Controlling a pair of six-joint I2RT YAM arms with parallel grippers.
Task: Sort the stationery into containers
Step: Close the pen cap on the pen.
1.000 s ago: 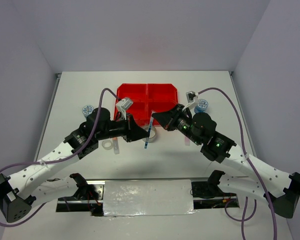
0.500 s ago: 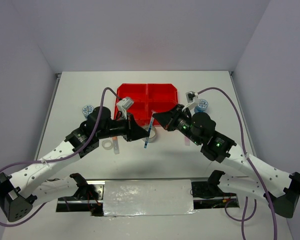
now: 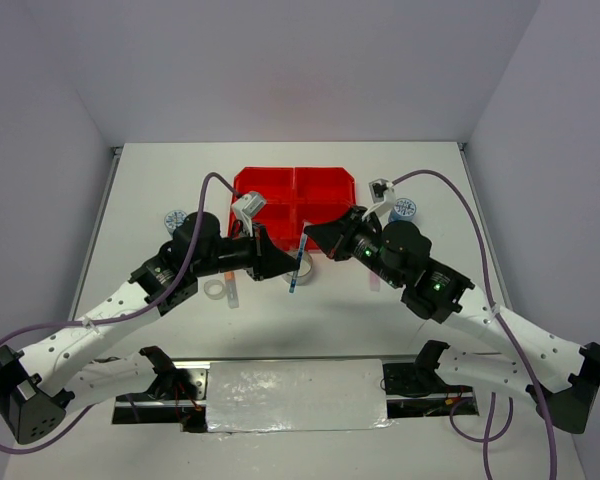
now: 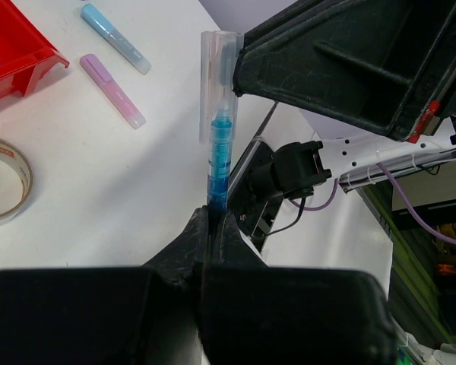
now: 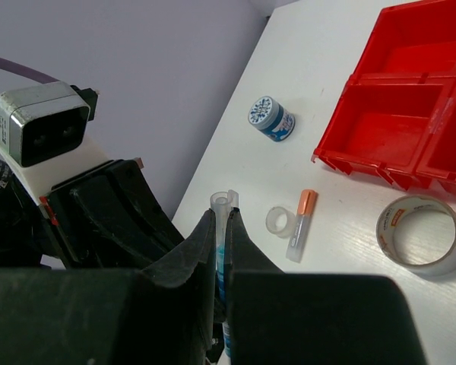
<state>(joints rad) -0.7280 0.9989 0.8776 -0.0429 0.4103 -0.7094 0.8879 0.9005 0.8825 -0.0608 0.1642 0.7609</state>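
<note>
Blue pen (image 4: 219,129) | pinched by left gripper (image 4: 210,217) and right gripper (image 5: 222,220) together | long axis bridges both jaws (red tray (image 3: 248,185) just beyond).

Both arms reach forward and inward from their bases, elbows bent outward, so that the two tools face each other almost tip to tip. The left tool (image 3: 286,268) has its jaws pressed together on one end of a thin blue pen (image 4: 219,144). The right tool (image 3: 313,236), just beyond it and slightly higher, pinches the same pen near its other end. A camera block rides on each wrist behind its tool.
</note>
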